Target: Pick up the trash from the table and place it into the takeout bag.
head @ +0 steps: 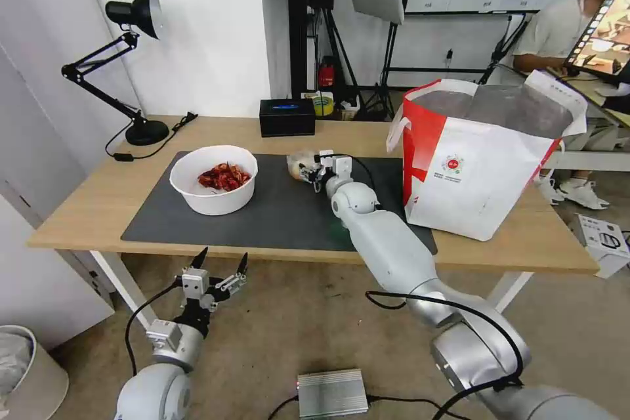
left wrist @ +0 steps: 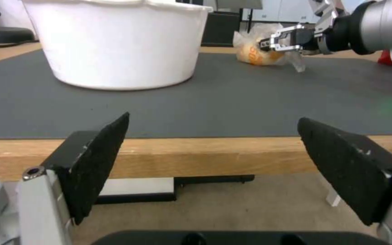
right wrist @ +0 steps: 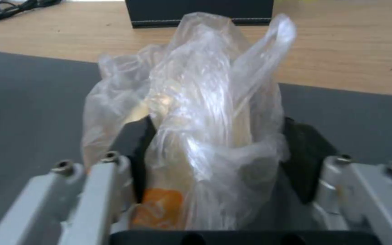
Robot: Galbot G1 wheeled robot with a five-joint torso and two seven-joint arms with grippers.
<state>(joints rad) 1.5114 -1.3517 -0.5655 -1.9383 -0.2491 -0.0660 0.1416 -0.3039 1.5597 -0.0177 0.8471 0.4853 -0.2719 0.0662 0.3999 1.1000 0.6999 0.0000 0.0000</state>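
Note:
A clear bag with a bun [head: 298,164] [right wrist: 205,112] lies on the dark grey mat [head: 275,216] near the middle of the table [head: 85,210]. My right gripper [head: 314,174] [right wrist: 214,160] is closing on it, with the plastic bunched between both pads; the left wrist view also catches that bag [left wrist: 252,52]. A white bowl of red shells [head: 213,197] [left wrist: 114,44] stands on the mat's left part. The takeout bag [head: 479,170] stands open at the table's right end. My left gripper [head: 221,262] [left wrist: 214,149] hangs open below the table's front edge.
A black tissue box [head: 287,117] sits behind the mat, and a black desk lamp [head: 131,65] stands at the back left corner. On the floor are a metal box [head: 331,392] between my arms and a pale bin [head: 26,367] at the far left.

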